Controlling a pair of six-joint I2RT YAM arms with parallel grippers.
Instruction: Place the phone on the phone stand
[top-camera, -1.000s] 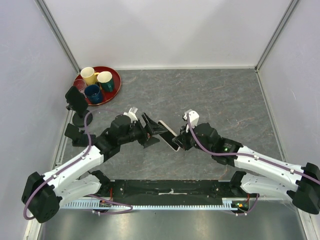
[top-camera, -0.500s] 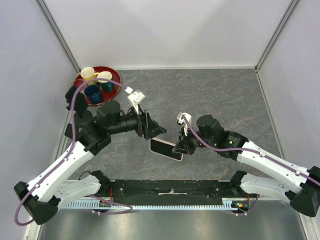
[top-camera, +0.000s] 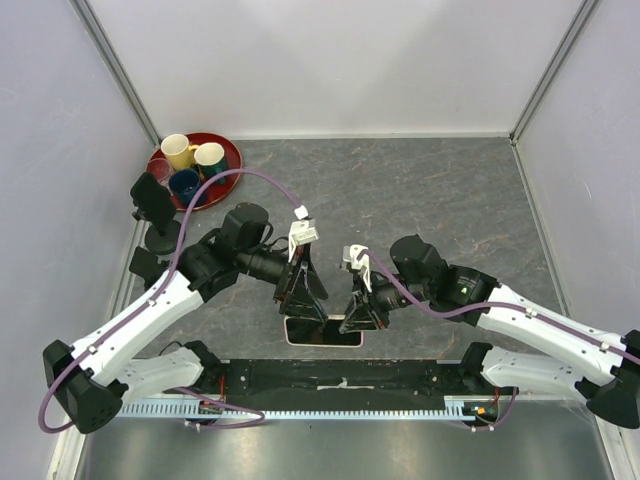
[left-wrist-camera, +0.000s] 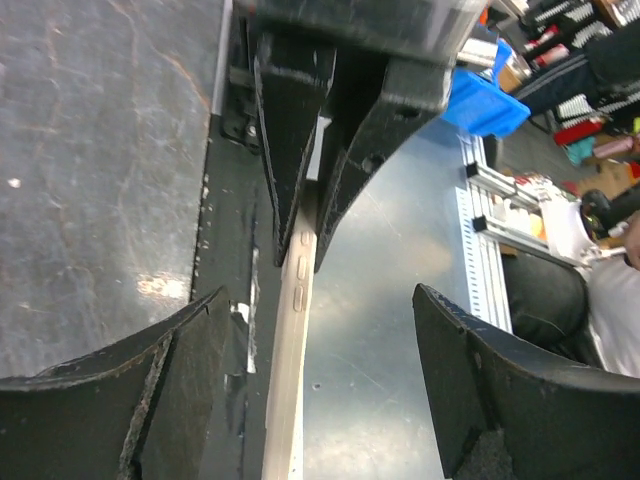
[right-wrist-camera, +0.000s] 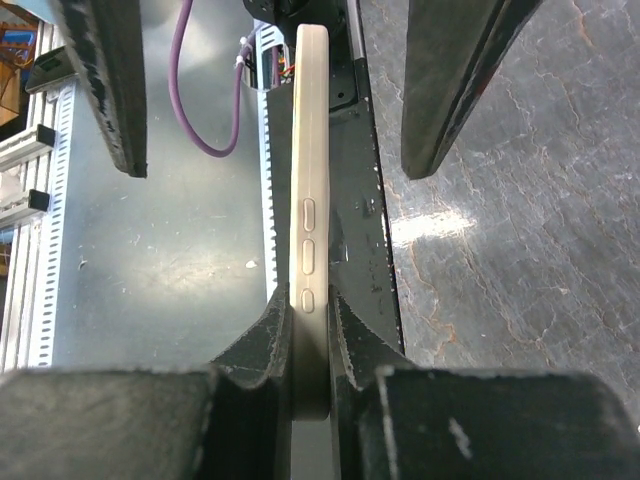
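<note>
At the far left, well away from both claws, the phone stand (top-camera: 153, 203) was seen upright beside the left wall. Behind it, a red tray (top-camera: 232, 160) holding several cups was set in the back corner. Nearer the middle, the left gripper (top-camera: 305, 305) was pointed down toward the near edge of the grey table (top-camera: 450, 200) and was released. In its wrist view its two fingers (left-wrist-camera: 130, 400) were spread wide, one on each side of the phone (top-camera: 322, 334), with clear gaps left between them and it. The phone was held between the two claws, close by the black mounting rail (top-camera: 400, 375). Its dark face was turned to the overhead camera, and its pale, buttoned side edge was shown to both wrist cameras. It was held up clear of the surface. Just right of the left claw, the right gripper (top-camera: 362, 318) was clenched on the phone's other end, its fingers (right-wrist-camera: 250, 370) pressed against the two broad faces. The stand was left well apart from the phone, off beyond the left claw.
</note>
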